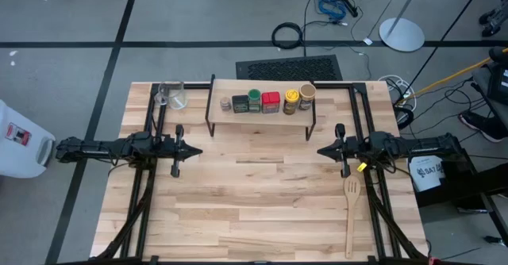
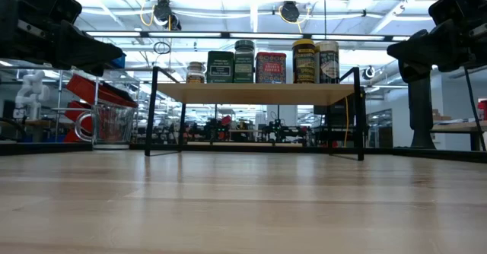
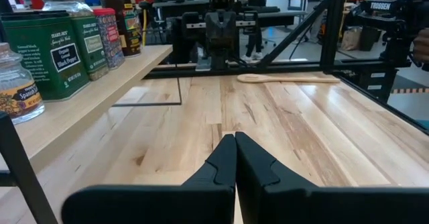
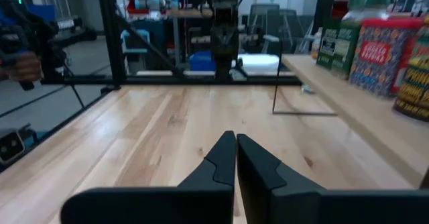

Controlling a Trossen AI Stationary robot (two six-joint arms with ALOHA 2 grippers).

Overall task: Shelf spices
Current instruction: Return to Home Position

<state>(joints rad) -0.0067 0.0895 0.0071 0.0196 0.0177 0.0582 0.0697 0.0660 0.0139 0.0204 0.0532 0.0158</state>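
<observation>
Low view, apparently six spices (image 2: 271,68) on shelf (image 2: 259,93), arms (image 2: 53,33) cropped

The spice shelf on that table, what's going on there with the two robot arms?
Nothing is being handled right now. All six spices stand in a row on the shelf at the back of the table. The left gripper and right gripper are both shut and empty, held above the table in front of the shelf, facing each other. A glass cup sits left of the shelf; a wooden spatula lies near the right arm.
</observation>
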